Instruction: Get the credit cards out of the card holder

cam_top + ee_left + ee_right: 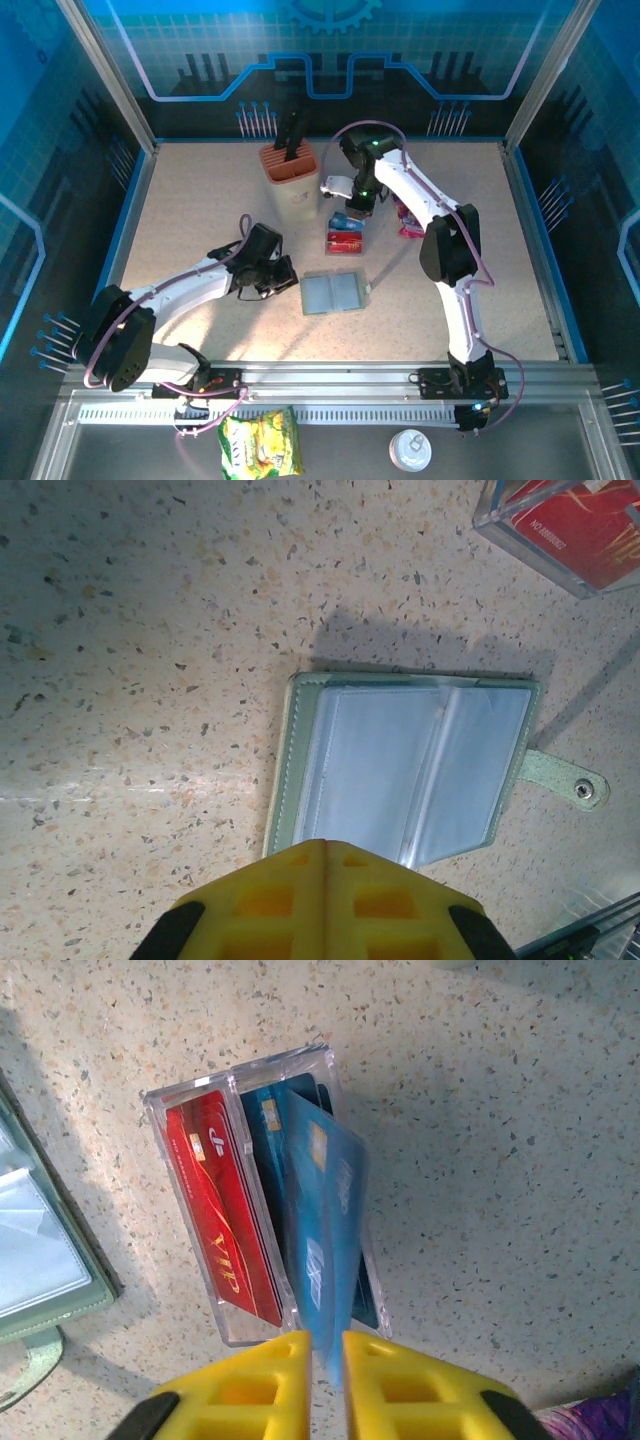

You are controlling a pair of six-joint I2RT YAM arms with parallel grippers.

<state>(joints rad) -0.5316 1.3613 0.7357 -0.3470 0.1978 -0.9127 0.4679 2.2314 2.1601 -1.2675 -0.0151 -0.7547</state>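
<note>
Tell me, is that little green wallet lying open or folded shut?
Open. The card holder lies spread flat, both pale blue inner panels facing up, its snap tab sticking out unfastened.

I'm looking at a speckled beige worktop [200,210] that takes up the middle of the overhead frame. At its centre lies the card holder [335,293], opened flat with two pale blue panels facing up and its snap tab out to the right. Just above it in the frame sits a clear plastic stand [345,240]. To the right of that lies a pink-purple packet [408,222]. At upper middle stands a pale tub [290,185] with an orange-brown top.
</note>
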